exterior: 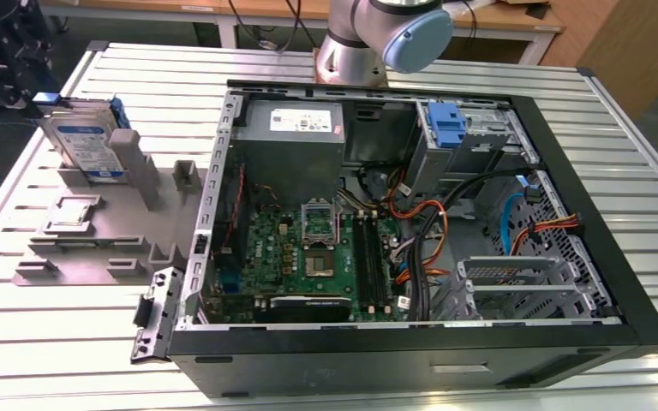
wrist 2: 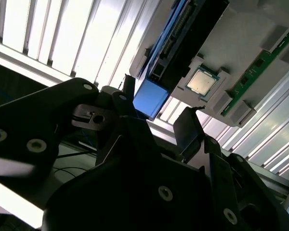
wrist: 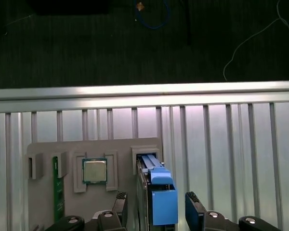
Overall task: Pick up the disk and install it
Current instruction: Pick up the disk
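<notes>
The disk (exterior: pixel 83 141) stands on edge in a slot of the grey holder (exterior: pixel 100 231), at the exterior view's left. It is silver with a white-and-blue label and a blue carrier. In the first wrist view my gripper (wrist: pixel 156 211) is open and straddles the disk's blue carrier end (wrist: pixel 163 202). One finger (wrist: pixel 120 204) stands on each side, with a narrow gap to the carrier. In the second wrist view the blue carrier tab (wrist 2: pixel 148 98) lies between the dark fingers (wrist 2: pixel 188 127). The arm's dark wrist (exterior: pixel 3 51) hangs just beyond the disk.
The holder also carries a processor chip (wrist: pixel 94 171) and a green memory stick (wrist: pixel 58 190). An open computer case (exterior: pixel 603 282) fills the middle of the slatted metal table (exterior: pixel 55 342). It holds a grey power supply (exterior: pixel 295 128), a blue bracket (exterior: pixel 449 124) and cables.
</notes>
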Available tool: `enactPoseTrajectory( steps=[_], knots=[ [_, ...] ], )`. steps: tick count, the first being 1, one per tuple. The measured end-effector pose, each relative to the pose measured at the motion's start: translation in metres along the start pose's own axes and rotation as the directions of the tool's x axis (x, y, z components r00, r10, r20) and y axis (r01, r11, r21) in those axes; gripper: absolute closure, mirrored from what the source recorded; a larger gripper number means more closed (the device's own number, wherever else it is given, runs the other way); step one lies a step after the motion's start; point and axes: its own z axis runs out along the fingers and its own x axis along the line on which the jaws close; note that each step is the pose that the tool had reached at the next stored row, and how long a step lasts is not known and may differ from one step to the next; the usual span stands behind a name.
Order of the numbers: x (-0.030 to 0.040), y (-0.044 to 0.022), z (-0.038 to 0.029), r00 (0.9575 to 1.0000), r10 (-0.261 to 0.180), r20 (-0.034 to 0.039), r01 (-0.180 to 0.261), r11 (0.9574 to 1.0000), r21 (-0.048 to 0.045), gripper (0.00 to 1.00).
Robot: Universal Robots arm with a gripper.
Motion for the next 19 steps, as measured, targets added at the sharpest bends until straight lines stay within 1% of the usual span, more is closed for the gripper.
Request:
enactPoseTrajectory(
  steps=[1,2,10,14,16,19],
  knots=[
    [-0.0004,0.0000,0.0011,1.0000,0.000,-0.0003,0.000,1.0000,-0.0044,0.41],
    [-0.0008,0.0000,0.0022,1.0000,0.001,-0.0005,-0.001,1.0000,-0.0061,0.41],
    [-0.0043,-0.0004,0.0132,1.0000,0.001,-0.0005,-0.001,1.0000,-0.0063,0.41],
    [-0.0045,-0.0006,0.0205,1.0000,0.001,-0.0005,-0.001,1.0000,-0.0074,0.41],
    [-0.0043,-0.0007,0.0241,1.0000,0.001,0.0009,-0.001,1.0000,-0.0074,0.41],
    [-0.0041,-0.0009,0.0279,1.0000,0.001,0.0023,-0.001,1.0000,-0.0076,0.41]
  ],
)
